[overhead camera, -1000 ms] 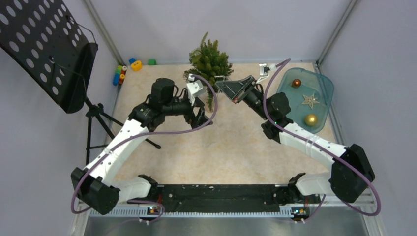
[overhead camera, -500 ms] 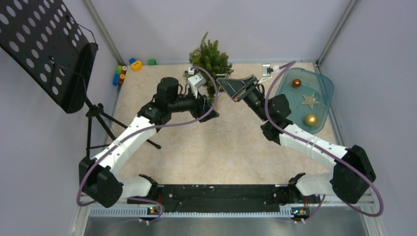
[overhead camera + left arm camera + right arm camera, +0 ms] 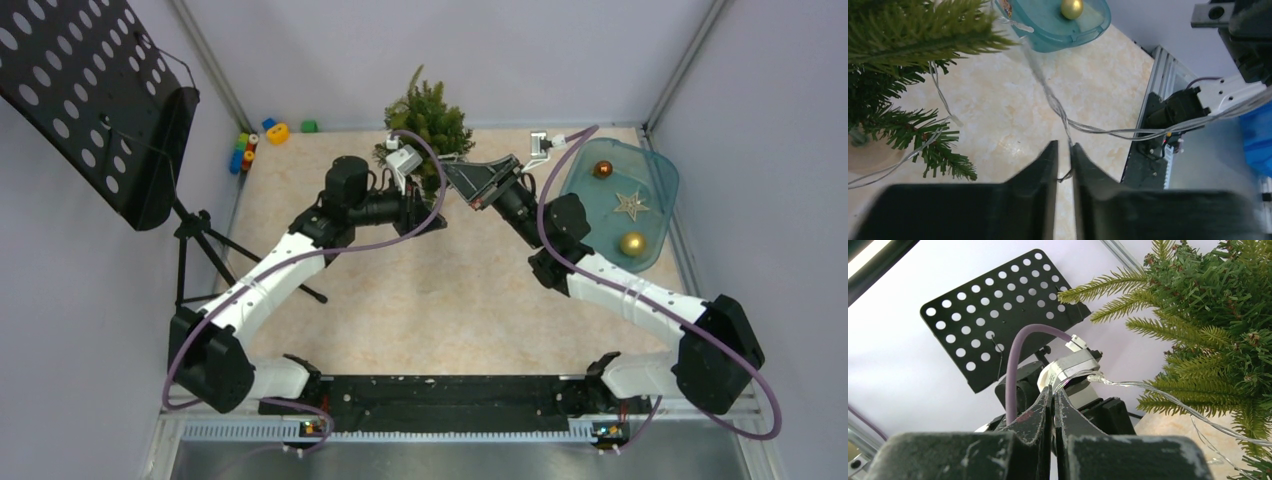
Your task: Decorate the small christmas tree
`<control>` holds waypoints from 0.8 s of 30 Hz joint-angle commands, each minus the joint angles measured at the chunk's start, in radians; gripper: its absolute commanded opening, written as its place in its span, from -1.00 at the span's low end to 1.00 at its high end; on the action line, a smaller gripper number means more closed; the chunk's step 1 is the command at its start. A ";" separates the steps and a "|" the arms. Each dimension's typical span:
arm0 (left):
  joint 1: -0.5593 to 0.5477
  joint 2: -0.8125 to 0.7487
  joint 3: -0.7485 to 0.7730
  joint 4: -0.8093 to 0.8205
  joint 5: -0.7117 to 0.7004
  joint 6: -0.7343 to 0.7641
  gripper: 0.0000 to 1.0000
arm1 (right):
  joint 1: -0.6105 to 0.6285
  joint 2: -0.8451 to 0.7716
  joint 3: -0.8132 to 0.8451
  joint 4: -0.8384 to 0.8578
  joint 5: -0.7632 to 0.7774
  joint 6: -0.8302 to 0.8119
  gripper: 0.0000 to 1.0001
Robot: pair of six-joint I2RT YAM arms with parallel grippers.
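Note:
The small christmas tree (image 3: 430, 115) stands at the table's far edge; its green branches fill the left of the left wrist view (image 3: 893, 35) and the right of the right wrist view (image 3: 1213, 315). A clear light string (image 3: 1048, 95) runs from the tree over the table. My right gripper (image 3: 450, 170) is shut on this string (image 3: 1148, 387), just right of the tree. My left gripper (image 3: 432, 216) hangs below the tree. Its jaws stand a narrow gap apart, with the string (image 3: 1067, 137) passing between them against the right finger.
A teal tray (image 3: 655, 175) at the right holds a copper ball (image 3: 603, 169), a star (image 3: 631, 205) and a gold ball (image 3: 632, 243). A black music stand (image 3: 90, 100) and coloured blocks (image 3: 255, 140) are at the left.
The left arm swung right and forward toward the tree, and its jaws narrowed from wide open to a thin gap around the string. The right gripper stayed shut, almost still.

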 commanded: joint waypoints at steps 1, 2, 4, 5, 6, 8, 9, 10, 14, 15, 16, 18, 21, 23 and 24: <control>-0.004 0.009 0.016 0.036 -0.060 -0.005 -0.97 | 0.015 -0.039 0.025 0.046 -0.008 -0.003 -1.00; -0.004 0.010 0.020 0.024 -0.070 0.000 -1.00 | 0.015 -0.039 0.025 0.045 -0.009 -0.005 -1.00; -0.004 0.001 0.039 -0.019 -0.080 0.026 -1.00 | 0.015 -0.047 0.023 0.033 -0.002 -0.020 -1.00; -0.003 -0.012 0.054 -0.064 -0.089 0.059 -1.00 | 0.015 -0.053 0.021 0.017 0.008 -0.033 -1.00; -0.002 -0.031 0.078 -0.116 -0.113 0.108 -1.00 | 0.016 -0.060 0.021 -0.007 0.017 -0.047 -1.00; -0.002 -0.084 0.119 -0.224 -0.206 0.244 -1.00 | 0.015 -0.072 0.021 -0.051 0.034 -0.079 -1.00; -0.003 -0.116 0.134 -0.254 -0.275 0.304 -1.00 | 0.015 -0.076 0.026 -0.068 0.038 -0.097 -1.00; -0.002 -0.142 0.157 -0.279 -0.364 0.351 -1.00 | 0.015 -0.073 0.033 -0.084 0.039 -0.116 -1.00; -0.003 -0.161 0.349 -0.415 -0.694 0.470 -1.00 | 0.014 -0.037 0.141 -0.220 0.025 -0.220 -1.00; -0.002 -0.165 0.390 -0.434 -0.767 0.493 -1.00 | 0.015 -0.021 0.175 -0.264 0.009 -0.245 -0.92; -0.002 -0.168 0.425 -0.450 -0.840 0.521 -1.00 | 0.014 -0.010 0.210 -0.306 -0.014 -0.263 -0.81; -0.002 -0.175 0.460 -0.439 -1.010 0.604 -1.00 | 0.014 0.003 0.261 -0.388 -0.065 -0.292 -0.40; 0.004 -0.182 0.427 -0.352 -1.261 0.810 -1.00 | 0.014 -0.008 0.282 -0.470 -0.100 -0.323 -0.07; 0.008 -0.192 0.380 -0.307 -1.343 0.924 -1.00 | 0.013 -0.032 0.274 -0.516 -0.106 -0.354 0.06; 0.011 -0.196 0.360 -0.297 -1.371 0.963 -1.00 | 0.013 -0.046 0.274 -0.543 -0.109 -0.371 0.11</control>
